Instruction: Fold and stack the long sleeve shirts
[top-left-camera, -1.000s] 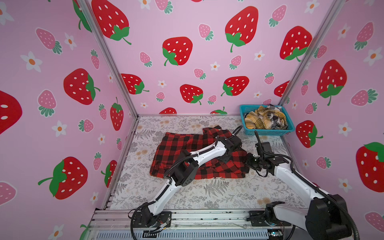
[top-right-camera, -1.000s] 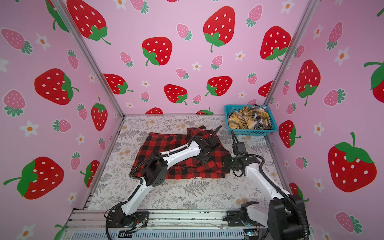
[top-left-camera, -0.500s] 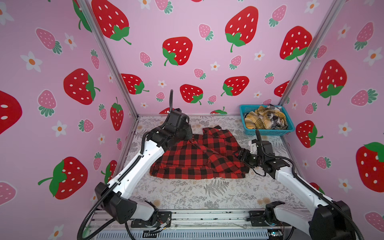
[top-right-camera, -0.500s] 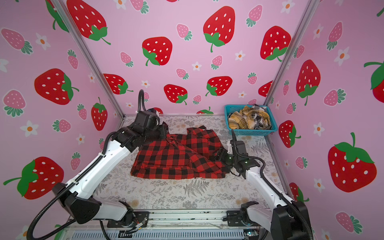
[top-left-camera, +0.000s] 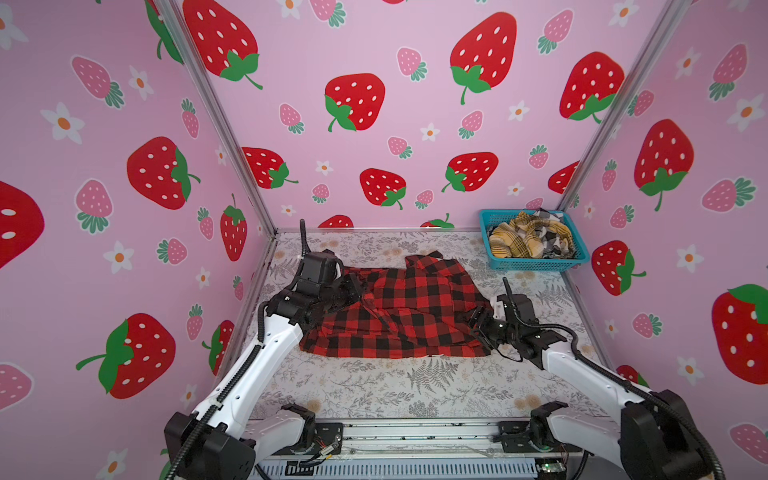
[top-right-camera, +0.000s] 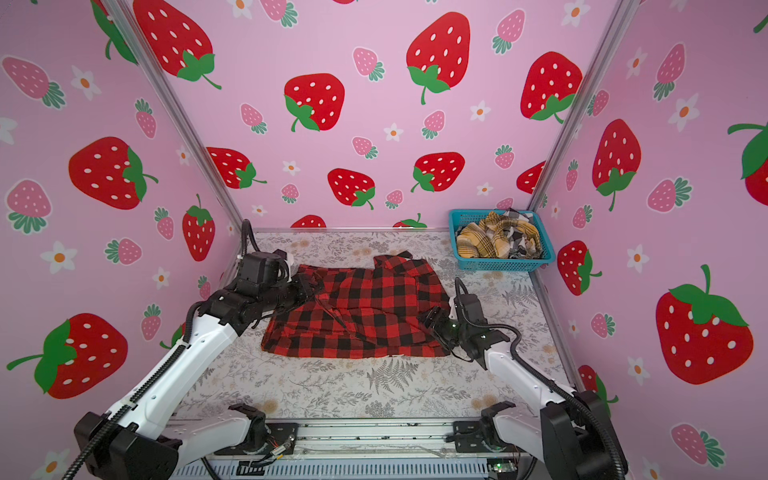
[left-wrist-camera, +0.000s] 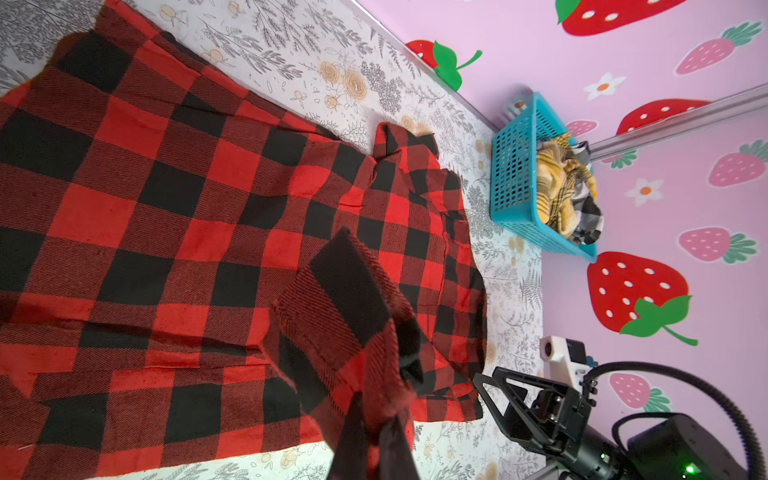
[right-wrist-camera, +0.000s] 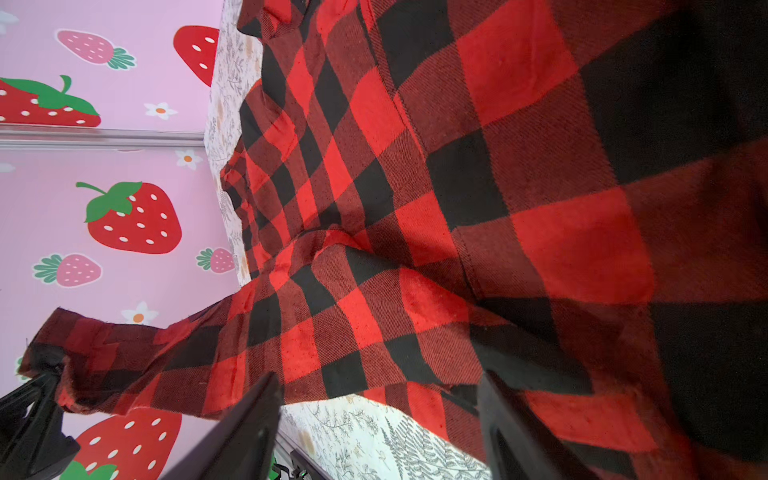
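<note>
Since half a second earlier, my left gripper (top-left-camera: 353, 291) had come nearer from the table's (top-left-camera: 374, 386) back-left, fingers pinched shut on the red-and-black shirt's (top-left-camera: 407, 316) sleeve cuff (left-wrist-camera: 345, 299). That shirt lay spread mid-table. My right gripper (top-left-camera: 477, 320) sat at its right edge, jaws apart, holding nothing.

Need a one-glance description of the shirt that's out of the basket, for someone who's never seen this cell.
Find the floral-print table inside the strawberry-walled booth. Spread across its middle lies the red-and-black check shirt. It is the only shirt out on the table; the mustard-yellow plaid shirt and black-and-white plaid shirt sit bunched in the turquoise basket at the far right corner.
</note>
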